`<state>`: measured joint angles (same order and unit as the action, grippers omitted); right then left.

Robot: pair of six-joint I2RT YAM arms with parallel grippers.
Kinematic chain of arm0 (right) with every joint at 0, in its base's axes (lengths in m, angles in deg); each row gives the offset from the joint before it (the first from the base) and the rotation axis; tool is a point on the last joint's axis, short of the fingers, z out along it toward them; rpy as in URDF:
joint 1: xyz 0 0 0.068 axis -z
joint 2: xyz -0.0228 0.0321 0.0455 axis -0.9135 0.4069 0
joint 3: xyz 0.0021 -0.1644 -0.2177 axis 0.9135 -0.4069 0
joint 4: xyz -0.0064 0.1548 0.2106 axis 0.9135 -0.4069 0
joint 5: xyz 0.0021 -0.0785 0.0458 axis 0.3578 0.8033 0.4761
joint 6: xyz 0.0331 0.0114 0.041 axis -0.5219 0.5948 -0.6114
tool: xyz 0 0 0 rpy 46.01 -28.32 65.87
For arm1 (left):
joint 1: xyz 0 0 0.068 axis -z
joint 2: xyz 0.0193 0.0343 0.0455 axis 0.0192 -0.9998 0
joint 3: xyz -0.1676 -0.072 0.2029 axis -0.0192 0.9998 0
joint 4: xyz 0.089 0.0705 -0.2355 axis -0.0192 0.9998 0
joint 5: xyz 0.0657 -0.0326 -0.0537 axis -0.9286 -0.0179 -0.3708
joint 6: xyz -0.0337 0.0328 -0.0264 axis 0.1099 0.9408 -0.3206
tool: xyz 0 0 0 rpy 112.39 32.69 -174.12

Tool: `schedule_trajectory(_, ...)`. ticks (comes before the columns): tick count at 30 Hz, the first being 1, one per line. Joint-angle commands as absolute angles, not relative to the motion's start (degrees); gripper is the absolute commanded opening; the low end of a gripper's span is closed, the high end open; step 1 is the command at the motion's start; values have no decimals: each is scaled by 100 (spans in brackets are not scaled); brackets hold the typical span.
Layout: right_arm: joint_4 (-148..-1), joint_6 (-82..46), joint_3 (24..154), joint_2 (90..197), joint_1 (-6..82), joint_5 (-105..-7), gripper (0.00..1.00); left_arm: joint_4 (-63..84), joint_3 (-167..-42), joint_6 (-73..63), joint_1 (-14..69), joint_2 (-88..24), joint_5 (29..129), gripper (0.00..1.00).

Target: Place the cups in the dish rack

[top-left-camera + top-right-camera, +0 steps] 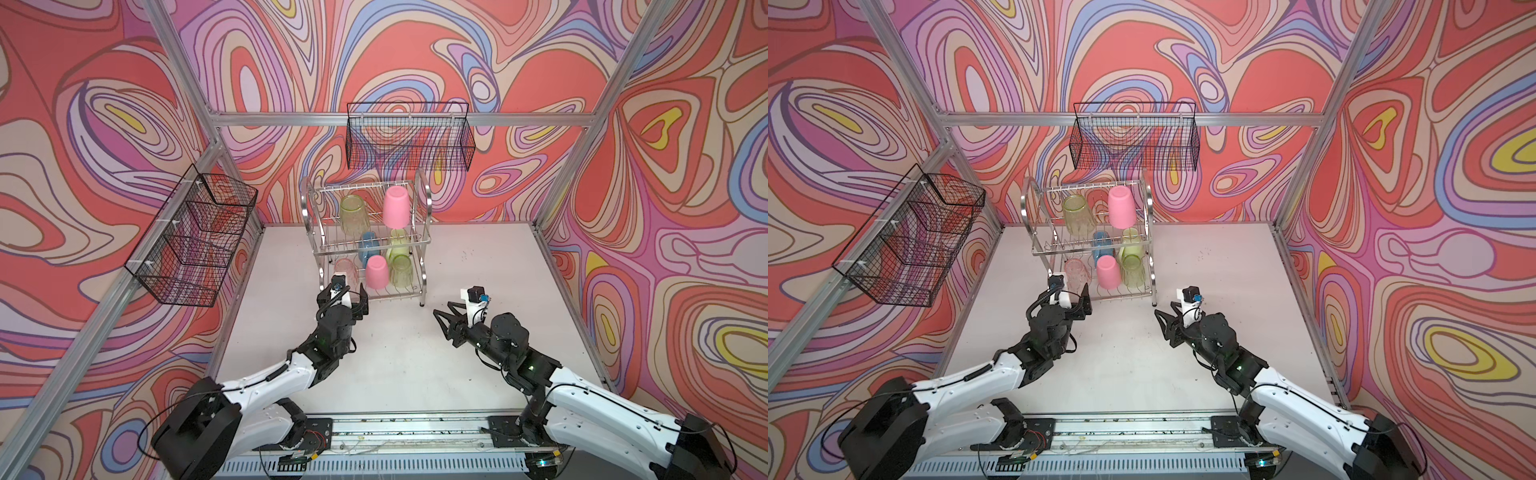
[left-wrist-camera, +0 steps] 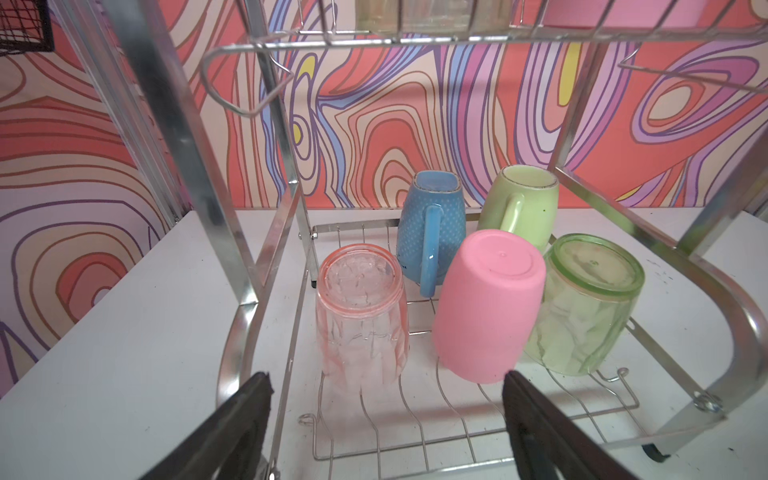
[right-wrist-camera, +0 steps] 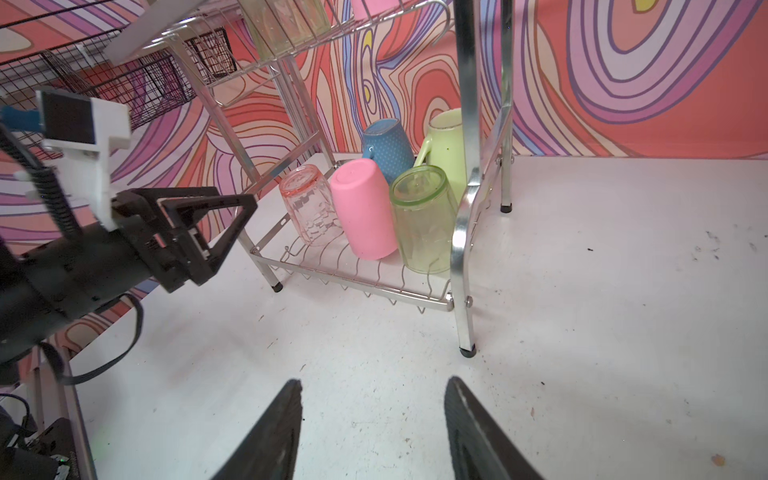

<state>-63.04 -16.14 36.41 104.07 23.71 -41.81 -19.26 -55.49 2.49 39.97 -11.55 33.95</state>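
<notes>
We count seven cups, and all seven sit in the dish rack [image 2: 185,137], which stands toward the back of the white table [image 1: 415,353]. The rack has two shelves.

On the top shelf we see two cups, side by side: the upper green cup [image 1: 354,214] and the upper pink tumbler [image 1: 397,207].

On the bottom shelf we count five. Three are in a front row, bottoms up and leaning: the clear pinkish cup [image 2: 361,320], then the lower pink tumbler [image 2: 486,307], then the lower green cup [image 2: 582,307]. Behind them are two mugs, the blue mug [image 2: 424,232] and the pale-green mug [image 2: 523,199], also bottoms up.

That makes two pink, two green, one pinkish and two mugs.

We see two arms. The left gripper [image 2: 385,376] is right at the front of the bottom shelf, near the pinkish cup. Its two fingers are spread wide and hold nothing. The right gripper [image 3: 374,381] hangs over the bare table, off to the side of the rack and well apart from the cups. Its two fingers are apart too, and they hold nothing.

We also count two black baskets on the walls: the back basket [image 1: 409,137] and the side basket [image 1: 195,241].
</notes>
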Motion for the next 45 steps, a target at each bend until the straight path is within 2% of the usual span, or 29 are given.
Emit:
schedule_trajectory(1, -6511, -1485, 3894, 10462, 2407, -3772, 57, -776, -5436, -24, 4040, -498, 3173, 91)
schedule_trajectory(7, -6724, -1502, 4012, 10445, 2574, -3263, 62, 341, -5233, -426, 4111, 750, 2685, 92)
schedule_trajectory(10, -6864, -1683, 4068, 10408, 3008, -3291, 66, 780, -5219, -614, 4118, 1172, 2391, 93)
schedule_trajectory(17, -7118, -2056, 4240, 10512, 4426, -3662, 73, 1891, -5901, -1476, 4012, 930, 1375, 96)
schedule_trajectory(20, -7050, -2227, 4242, 10554, 4955, -3818, 77, 2224, -6148, -1872, 3513, 897, 1759, 96)
schedule_trajectory(24, -6808, -2507, 4208, 10742, 5630, -4123, 79, 2594, -6389, -2370, 2375, 1044, 2628, 96)
schedule_trajectory(28, -6478, -2674, 4181, 11002, 5944, -4202, 81, 2643, -6463, -2366, 1503, 998, 3235, 97)
schedule_trajectory(32, -6032, -2791, 4084, 11353, 6191, -4121, 82, 2674, -6553, -2614, 618, 398, 3961, 97)
schedule_trajectory(37, -5560, -2933, 4047, 11859, 6387, -3972, 84, 2305, -6580, -2554, 224, -474, 4249, 100)
schedule_trajectory(45, -5424, -2745, 4150, 12498, 6599, -3740, 92, 2603, -6843, -2904, -505, -1764, 4452, 100)
